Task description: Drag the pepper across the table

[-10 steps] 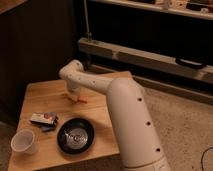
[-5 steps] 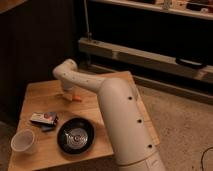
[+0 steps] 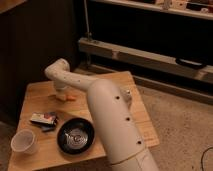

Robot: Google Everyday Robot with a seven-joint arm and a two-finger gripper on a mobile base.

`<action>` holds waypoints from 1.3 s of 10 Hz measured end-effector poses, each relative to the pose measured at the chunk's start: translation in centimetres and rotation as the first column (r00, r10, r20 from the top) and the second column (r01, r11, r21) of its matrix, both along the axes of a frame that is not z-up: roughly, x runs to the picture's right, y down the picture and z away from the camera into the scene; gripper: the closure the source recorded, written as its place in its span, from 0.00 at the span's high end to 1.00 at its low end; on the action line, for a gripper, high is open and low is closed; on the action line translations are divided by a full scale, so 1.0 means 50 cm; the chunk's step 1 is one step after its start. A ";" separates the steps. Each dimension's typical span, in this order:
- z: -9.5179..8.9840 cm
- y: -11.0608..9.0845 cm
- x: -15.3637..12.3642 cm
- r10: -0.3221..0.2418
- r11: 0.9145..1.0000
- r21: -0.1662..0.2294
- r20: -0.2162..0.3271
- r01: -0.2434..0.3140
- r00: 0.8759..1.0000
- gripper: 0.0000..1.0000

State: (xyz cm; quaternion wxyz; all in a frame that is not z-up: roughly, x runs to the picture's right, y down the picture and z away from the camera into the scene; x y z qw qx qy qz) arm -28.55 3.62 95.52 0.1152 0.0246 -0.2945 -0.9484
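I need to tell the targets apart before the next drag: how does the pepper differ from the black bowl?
The pepper is small, slim and orange-red; the black bowl is far larger, round and dark with a shiny centre. The pepper lies toward the far side of the table, held in the gripper; the bowl sits near the front edge, away from the gripper. Both rest on the same wooden tabletop.

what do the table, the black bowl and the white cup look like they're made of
The table looks like light wood with a matte finish: plank seams and grain show. The black bowl seems glossy plastic or ceramic, with shiny glints at its centre. The white cup looks like thin plastic or paper, slightly translucent. The gripper holds the pepper.
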 end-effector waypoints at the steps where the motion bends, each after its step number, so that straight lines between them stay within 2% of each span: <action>1: 0.000 0.000 -0.013 -0.010 1.000 -0.002 0.009 0.010 1.000 0.31; 6: -0.004 0.006 -0.092 -0.069 0.997 -0.011 0.065 0.070 0.995 0.31; 13: -0.012 0.024 -0.156 -0.141 0.990 -0.014 0.120 0.143 0.983 0.31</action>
